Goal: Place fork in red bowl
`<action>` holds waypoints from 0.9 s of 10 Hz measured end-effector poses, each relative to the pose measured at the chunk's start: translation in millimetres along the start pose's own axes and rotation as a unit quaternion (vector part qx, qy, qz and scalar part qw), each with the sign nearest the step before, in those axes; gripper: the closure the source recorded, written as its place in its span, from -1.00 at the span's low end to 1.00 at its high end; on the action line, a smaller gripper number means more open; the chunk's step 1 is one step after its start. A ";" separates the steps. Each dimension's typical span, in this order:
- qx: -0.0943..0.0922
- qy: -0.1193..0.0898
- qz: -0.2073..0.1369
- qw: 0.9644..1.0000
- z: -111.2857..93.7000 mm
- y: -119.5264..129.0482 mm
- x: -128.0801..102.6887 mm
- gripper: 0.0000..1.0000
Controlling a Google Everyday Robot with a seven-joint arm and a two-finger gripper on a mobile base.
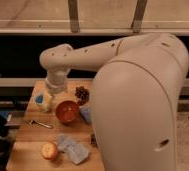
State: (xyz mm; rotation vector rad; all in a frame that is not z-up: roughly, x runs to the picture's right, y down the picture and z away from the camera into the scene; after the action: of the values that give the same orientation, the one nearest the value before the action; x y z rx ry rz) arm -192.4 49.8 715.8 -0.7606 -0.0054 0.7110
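The robot's body is clad in smooth, cream-white casing with a matte sheen and soft shadows. A large rounded shell (138,110) fills the right side, bulging like a dome, with one small dark oval recess low on its flank. From its top a thick tubular arm (93,52) of the same pale colour runs leftward, its segments joined by faint seams. A few small dark round holes, like screw recesses, dot the arm's side. The arm ends in a bulbous elbow-like joint and a short, ribbed, greyer wrist. The gripper (54,90) sits below that wrist, at the arm's left end, over the back of the wooden surface (28,142).
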 end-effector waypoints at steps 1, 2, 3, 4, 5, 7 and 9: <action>-0.011 0.004 -0.020 1.000 15.1 13.1 -5.9 -0.60; -0.019 0.006 -0.032 0.999 24.2 19.3 -7.8 -0.60; -0.026 0.006 -0.042 0.999 31.9 24.6 -7.0 -0.60; -0.030 0.006 -0.050 0.998 37.2 28.3 -5.6 -0.60; -0.036 0.007 -0.057 0.998 44.0 32.1 -4.9 -0.60; -0.046 0.009 -0.077 0.996 54.9 44.6 -10.4 -0.60; -0.054 0.016 -0.094 0.994 66.5 56.6 -15.6 -0.60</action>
State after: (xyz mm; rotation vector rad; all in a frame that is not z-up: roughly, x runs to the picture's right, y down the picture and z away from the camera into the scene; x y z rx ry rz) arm -254.4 110.9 732.7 -0.8638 -0.0861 0.5211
